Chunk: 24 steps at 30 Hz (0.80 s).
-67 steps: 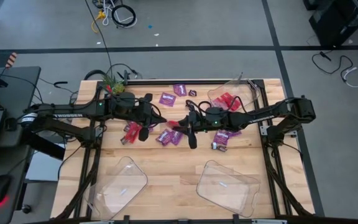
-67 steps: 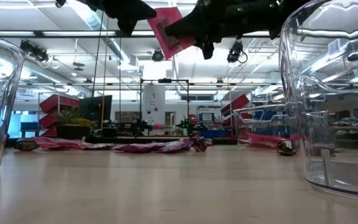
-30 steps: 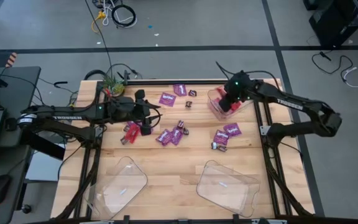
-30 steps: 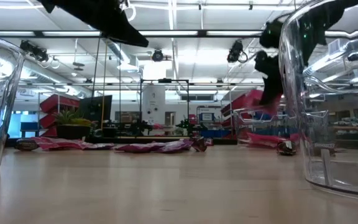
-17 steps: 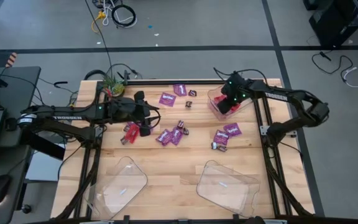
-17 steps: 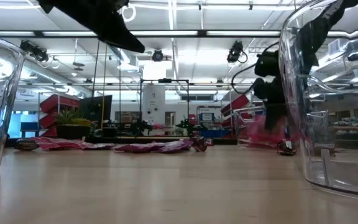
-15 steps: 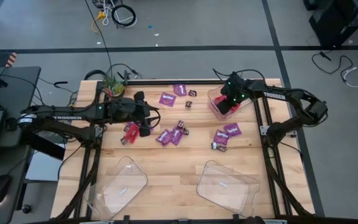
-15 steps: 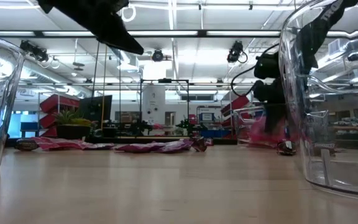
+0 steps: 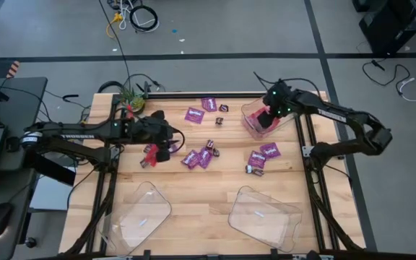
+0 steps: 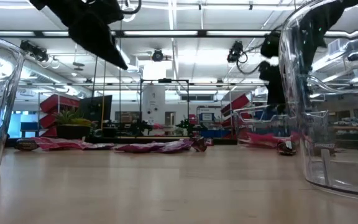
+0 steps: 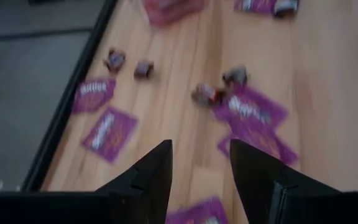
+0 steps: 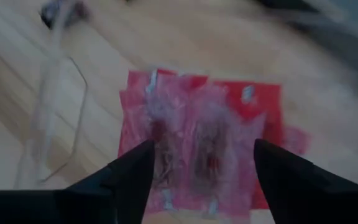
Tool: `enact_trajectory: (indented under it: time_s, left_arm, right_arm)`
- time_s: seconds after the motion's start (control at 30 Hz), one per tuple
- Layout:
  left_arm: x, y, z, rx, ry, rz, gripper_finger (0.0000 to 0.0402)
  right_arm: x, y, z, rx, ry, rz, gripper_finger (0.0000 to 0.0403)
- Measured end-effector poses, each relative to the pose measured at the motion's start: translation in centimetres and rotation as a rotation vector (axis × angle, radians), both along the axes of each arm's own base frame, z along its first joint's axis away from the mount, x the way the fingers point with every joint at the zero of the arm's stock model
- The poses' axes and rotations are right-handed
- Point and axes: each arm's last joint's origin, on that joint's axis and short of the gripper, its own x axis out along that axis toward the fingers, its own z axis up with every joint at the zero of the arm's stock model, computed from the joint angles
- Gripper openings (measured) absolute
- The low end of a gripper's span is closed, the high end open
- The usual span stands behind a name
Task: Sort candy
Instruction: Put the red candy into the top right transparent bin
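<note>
The red packets now lie stacked in the clear tray at the far right corner of the table; the packet that the right arm was carrying above mid-table about two seconds ago is no longer in its fingers and appears to have joined this stack. The right gripper hovers directly above that tray with its fingers spread and empty (the right wrist view shows only the red stack between them), having risen slightly from its lower position half a second earlier. This indicates one red sort cycle is complete. Unsorted candy remains on the bare wood: purple packets near the far edge, a purple cluster at mid-table with small dark brown pieces beside it, further purple packets near the right edge, and one red packet at the left. The left gripper has drawn back toward that red packet, just beside it, fingers parted and holding nothing. The two clear trays at the near edge contain no candy, so most of the sorting remains.
</note>
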Motion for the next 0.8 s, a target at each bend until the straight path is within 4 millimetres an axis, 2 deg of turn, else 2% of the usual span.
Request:
enact_trajectory:
  time_s: [0.1,0.2,0.33,0.43,0.63,0.8]
  left_arm:
    - [-0.7,-0.6,-0.5,-0.046,0.092,0.022,0.0163]
    - [-1.3,-1.3,-1.2,-0.105,0.158,0.059,0.0163]
    - [-2.0,-2.0,-2.8,-0.199,0.207,0.155,0.0163]
    - [-2.6,-2.2,-4.3,-0.254,0.235,0.243,0.0163]
    - [-4.4,-1.7,-7.9,-0.266,0.31,0.465,0.0163]
    - [-5.2,-1.3,-9.7,-0.272,0.338,0.534,0.0163]
  right_arm:
    - [-0.5,1.0,2.4,-0.094,-0.003,-0.007,0.0259]
    - [-1.0,2.4,4.4,-0.178,-0.042,0.005,0.023]
    - [-1.4,4.6,6.1,-0.215,-0.132,0.035,0.0181]
    - [-1.4,6.1,6.8,-0.218,-0.192,0.063,0.0166]
    - [-0.7,8.1,7.3,-0.273,-0.196,0.106,0.0187]
    - [0.0,9.0,7.1,-0.279,-0.19,0.135,0.0217]
